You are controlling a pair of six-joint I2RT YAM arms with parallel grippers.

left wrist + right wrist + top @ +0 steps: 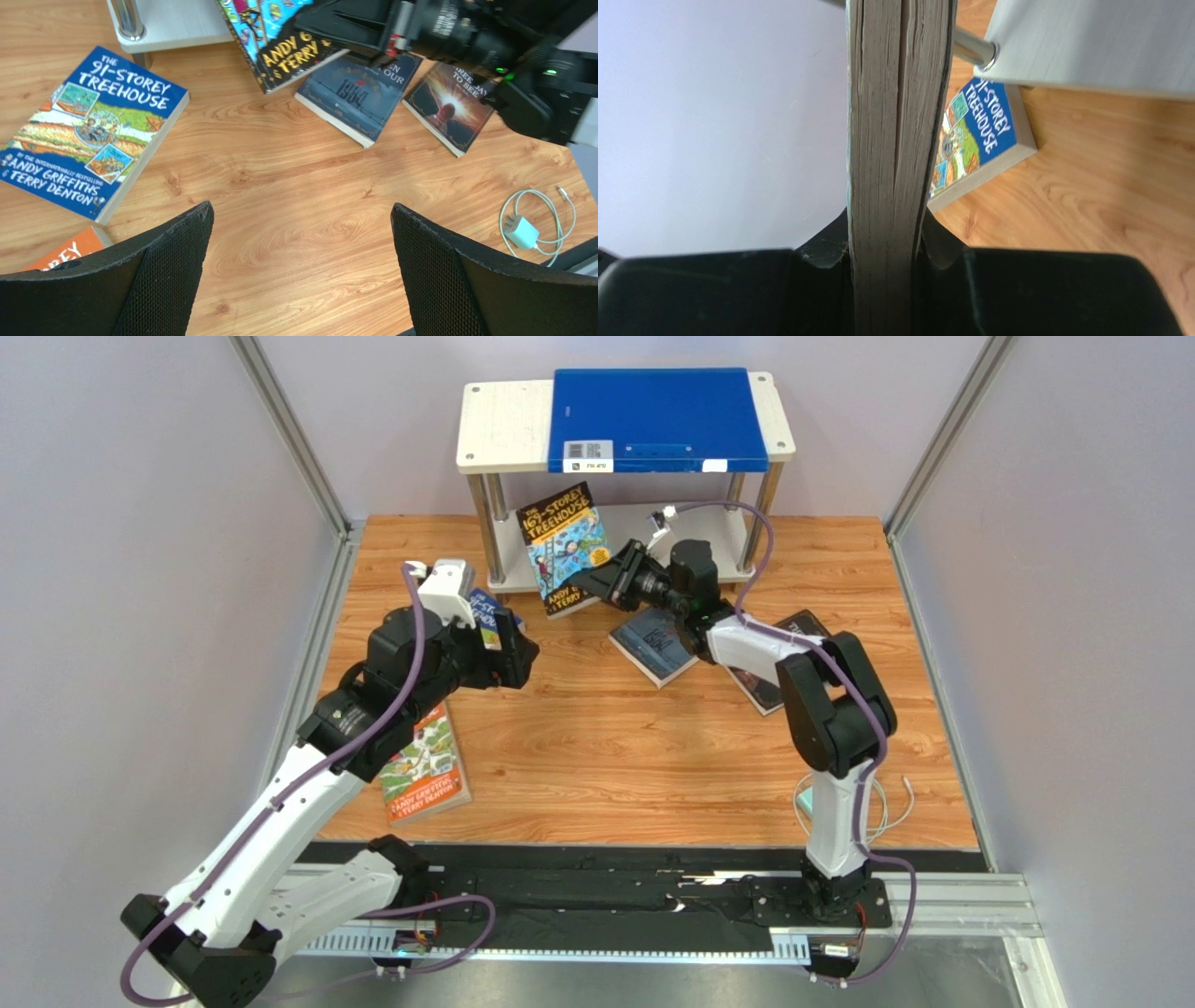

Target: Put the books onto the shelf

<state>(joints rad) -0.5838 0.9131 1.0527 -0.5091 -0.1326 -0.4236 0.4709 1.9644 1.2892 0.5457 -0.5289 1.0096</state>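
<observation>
Nearest my overhead lens, along the bottom edge, is the black rail (pixel 589 893) carrying both arm bases. Beyond it is a wood-grain table (pixel 617 756) boxed in by pale grey walls (pixel 140 546). At upper centre my right gripper (pixel 617 577) is clamped on a tilted dark book (pixel 564 549) just in front of the white shelf (pixel 505 423), whose top board carries a blue folder (pixel 657 417). My left gripper (pixel 302 217) hangs spread wide over bare wood. The blue book (pixel 91 133), orange book (pixel 424 767), navy book (pixel 654 646) and brown book (pixel 449 105) lie flat on the table. A white charger (pixel 523 227) sits at the right.
</observation>
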